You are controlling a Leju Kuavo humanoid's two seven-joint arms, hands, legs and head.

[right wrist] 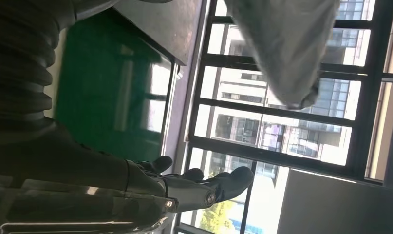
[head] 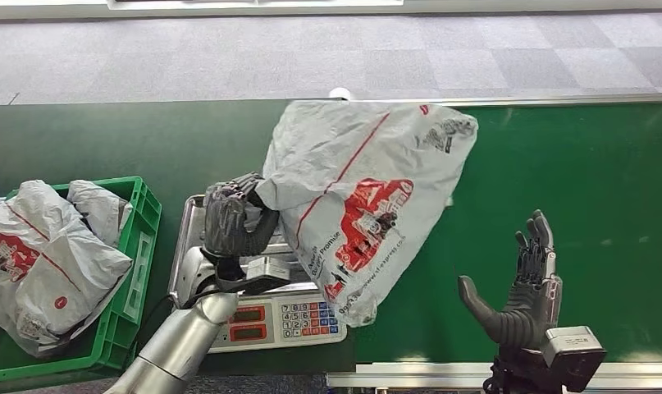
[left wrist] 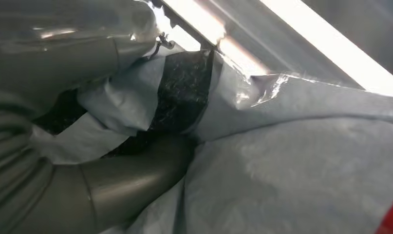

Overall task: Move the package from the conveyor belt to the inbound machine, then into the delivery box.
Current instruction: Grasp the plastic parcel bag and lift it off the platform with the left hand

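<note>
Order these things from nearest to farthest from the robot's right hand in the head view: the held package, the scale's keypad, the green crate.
1. Held package: hanging over the belt, to the left of the right hand, gripped by the left hand.
2. Scale's keypad: farther left, partly under the package.
3. Green crate: at the far left, holding other packages.

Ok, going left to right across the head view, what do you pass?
Green crate holding grey packages → left robot hand over the weighing scale → grey package it holds up → bare green conveyor belt → open right robot hand.
</note>
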